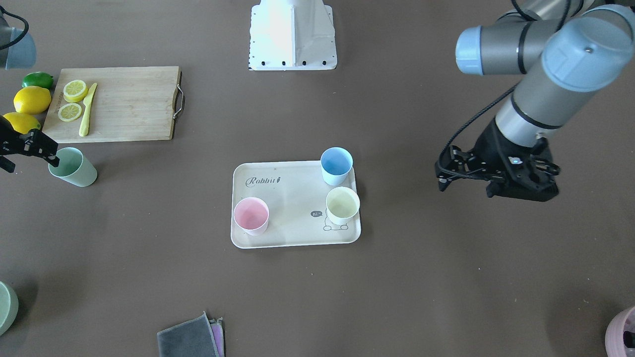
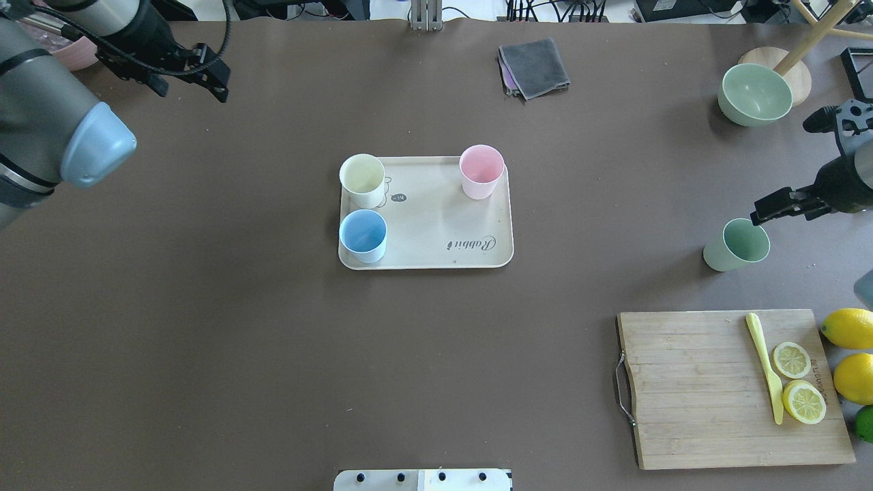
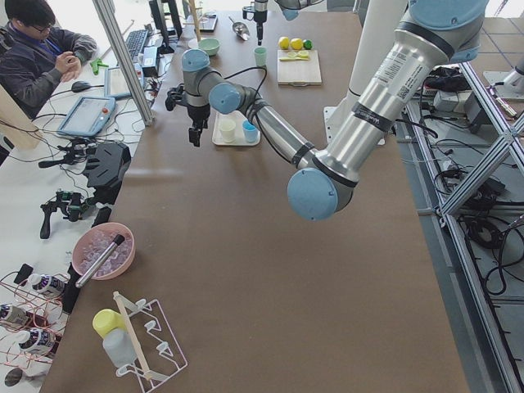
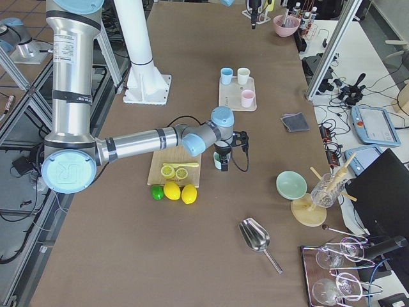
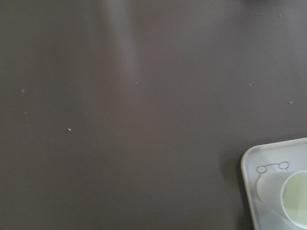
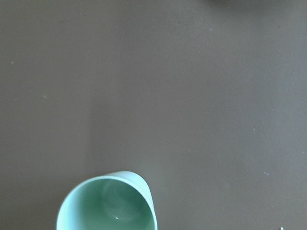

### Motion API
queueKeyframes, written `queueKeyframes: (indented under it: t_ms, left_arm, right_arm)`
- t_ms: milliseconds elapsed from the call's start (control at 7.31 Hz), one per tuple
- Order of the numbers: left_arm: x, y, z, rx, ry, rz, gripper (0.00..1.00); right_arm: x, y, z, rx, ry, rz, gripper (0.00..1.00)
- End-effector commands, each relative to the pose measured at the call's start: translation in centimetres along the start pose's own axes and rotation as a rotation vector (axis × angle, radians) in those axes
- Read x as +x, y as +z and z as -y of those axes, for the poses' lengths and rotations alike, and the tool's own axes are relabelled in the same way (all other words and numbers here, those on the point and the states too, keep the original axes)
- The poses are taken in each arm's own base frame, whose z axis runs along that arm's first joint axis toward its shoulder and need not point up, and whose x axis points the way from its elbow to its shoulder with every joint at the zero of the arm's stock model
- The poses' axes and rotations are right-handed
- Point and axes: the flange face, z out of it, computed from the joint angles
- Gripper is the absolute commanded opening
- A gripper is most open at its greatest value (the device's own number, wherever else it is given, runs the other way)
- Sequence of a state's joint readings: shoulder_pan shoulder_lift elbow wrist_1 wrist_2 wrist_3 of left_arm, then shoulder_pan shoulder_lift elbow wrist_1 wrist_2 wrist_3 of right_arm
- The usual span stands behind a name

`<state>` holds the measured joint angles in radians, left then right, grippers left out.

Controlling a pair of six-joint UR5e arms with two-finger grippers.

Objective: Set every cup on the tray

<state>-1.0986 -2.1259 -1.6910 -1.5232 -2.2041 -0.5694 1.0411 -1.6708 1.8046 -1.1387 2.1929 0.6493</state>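
Observation:
The cream tray [image 1: 292, 191] lies mid-table with the light blue cup [image 1: 336, 165], the pale yellow cup [image 1: 342, 205] and the pink cup [image 1: 251, 215] upright on it. The mint green cup [image 1: 73, 167] stands upright on the bare table beside the cutting board; it also shows in the right wrist view [image 6: 110, 206]. My right gripper [image 1: 31, 162] is open and empty, just above and beside the mint cup's rim. My left gripper [image 1: 465, 186] is open and empty, hovering off the tray's yellow-cup side. The left wrist view shows a tray corner [image 5: 249, 163].
A wooden cutting board [image 1: 129, 106] with lemon slices and a yellow knife lies near the mint cup, with lemons [image 1: 31, 99] and a lime beside it. A green bowl [image 2: 755, 94], a grey cloth [image 2: 534, 66] and a mauve pot [image 1: 622, 332] sit at the table's edges.

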Motion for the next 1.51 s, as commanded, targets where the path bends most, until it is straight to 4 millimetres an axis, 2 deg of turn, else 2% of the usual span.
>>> queueKeyframes:
  t_ms: [0,274,411,547,684,1095,1232,1368]
  left_arm:
    - [-1.3,-0.3,0.0,0.0,0.013,0.007,0.97]
    - [-1.2,-0.3,0.0,0.002,0.015,0.005,0.97]
    - [-1.2,-0.3,0.0,0.003,0.017,0.005,0.97]
    - [-1.2,-0.2,-0.2,0.0,0.016,0.005,0.97]
    - [-1.3,0.0,-0.7,-0.003,0.016,0.004,0.97]
    - [-1.0,0.0,-0.9,-0.002,0.014,0.001,0.98]
    - [-1.0,0.0,-0.9,-0.003,0.015,0.001,0.97]
    - [-1.1,0.1,-1.0,-0.003,0.014,0.001,0.97]
  right_arm:
    - [-0.6,2.1,-1.5,0.004,-0.001,-0.033,0.9]
    - [-1.1,3.7,-0.8,-0.004,-0.007,-0.047,0.81]
    - [-1.0,4.4,-0.5,-0.008,-0.006,-0.057,0.72]
    - [-1.0,4.5,-0.6,-0.011,-0.006,-0.057,0.47]
    - [-1.3,4.6,-0.7,-0.014,-0.012,-0.053,0.0]
    - [-4.0,4.0,0.4,0.003,-0.043,-0.018,0.0]
    - [-6.4,2.5,1.6,0.036,-0.023,0.017,0.0]
    - [-11.1,1.5,3.7,0.06,0.055,0.073,0.0]
